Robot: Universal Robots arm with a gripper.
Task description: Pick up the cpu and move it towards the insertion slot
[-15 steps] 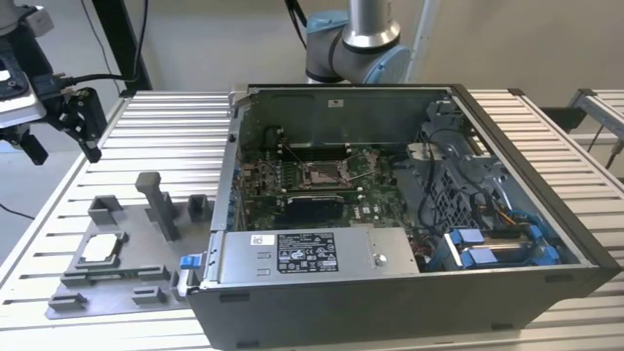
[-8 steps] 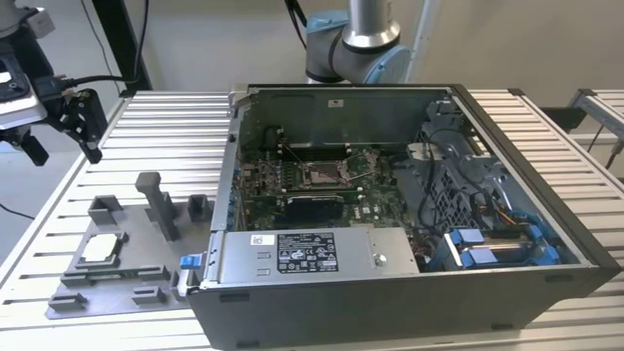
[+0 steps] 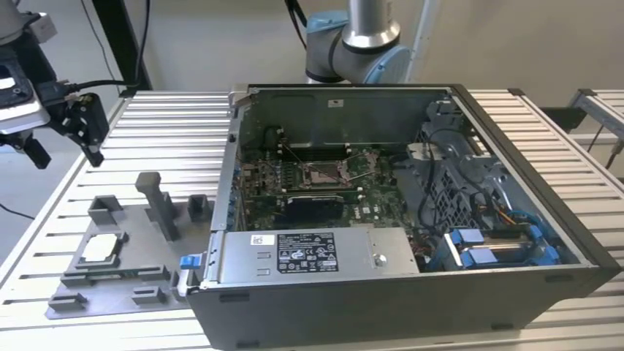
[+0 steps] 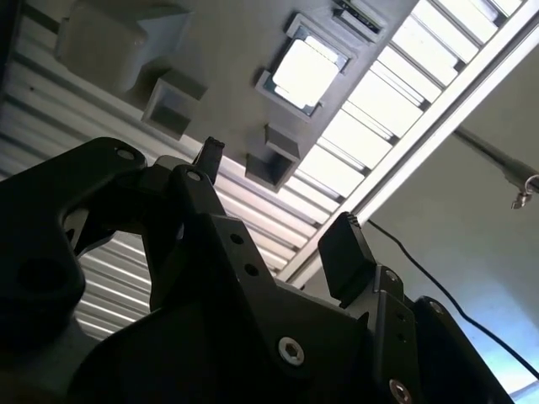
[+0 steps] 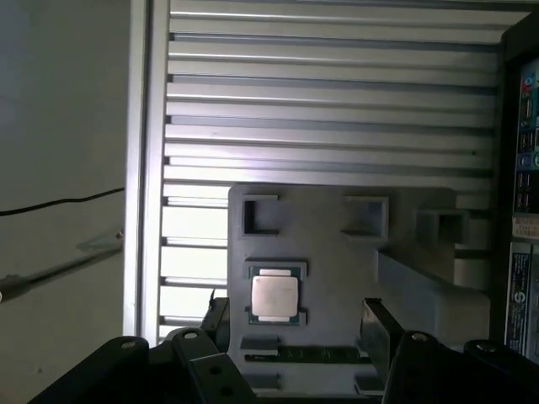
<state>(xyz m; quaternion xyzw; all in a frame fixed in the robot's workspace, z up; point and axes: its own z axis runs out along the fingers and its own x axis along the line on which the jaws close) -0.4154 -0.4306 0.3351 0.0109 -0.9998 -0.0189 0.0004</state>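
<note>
cpu (image 3: 102, 248) in fixture (image 3: 146, 274), apart from tool (image 3: 66, 156)

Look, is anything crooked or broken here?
Nothing stands out. The cpu lies flat and square in its grey fixture, the insertion slot looks intact inside the computer case, and the open pincer holds nothing.

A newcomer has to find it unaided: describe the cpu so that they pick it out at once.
Start at the open computer case on the slatted table; at the exterior view's left of it lies a grey fixture plate. The cpu sits flat in a square nest on that plate. It is the one silvery-white square among grey plastic blocks.
</note>
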